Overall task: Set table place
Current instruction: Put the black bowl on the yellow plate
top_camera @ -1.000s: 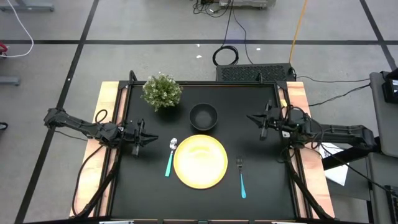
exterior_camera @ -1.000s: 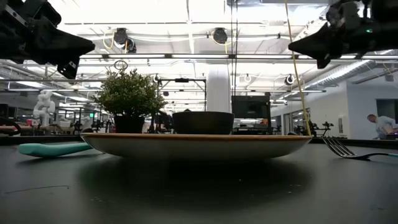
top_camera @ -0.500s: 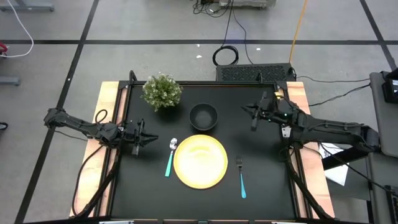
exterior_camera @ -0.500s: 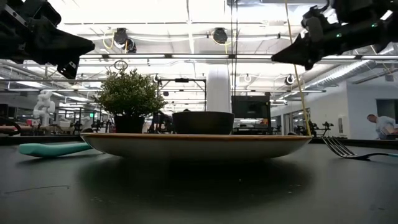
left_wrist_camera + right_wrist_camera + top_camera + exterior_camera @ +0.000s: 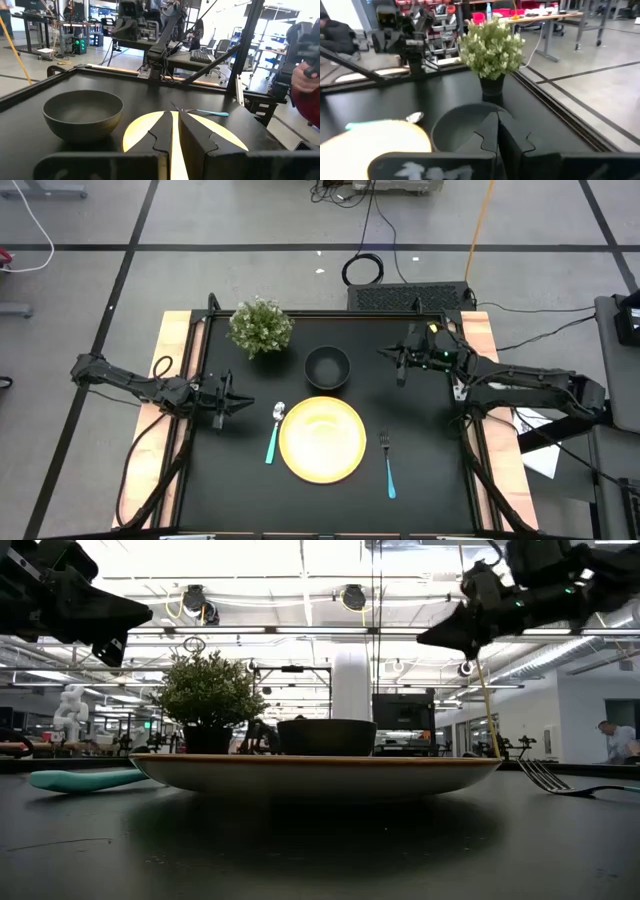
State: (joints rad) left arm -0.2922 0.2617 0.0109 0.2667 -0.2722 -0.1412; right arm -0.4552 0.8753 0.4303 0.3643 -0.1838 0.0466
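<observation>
A: What sits at about eleven o'clock on the worktop?
B: A bushy green potted plant [image 5: 260,326] in a dark pot.
A: And beyond twelve o'clock?
B: A coiled black cable [image 5: 363,269] lies on the grey floor [image 5: 230,220], just beside a dark vented box [image 5: 410,297].
A: Anyone around?
B: A person [image 5: 612,740] at a far desk, three o'clock in the low view.

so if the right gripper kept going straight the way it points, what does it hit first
Probably the bowl. The right gripper, jaws shut, points across the table toward it, and its wrist view centres on the bowl with the plant behind. It hangs above bowl height, though, so it might pass over.
</observation>
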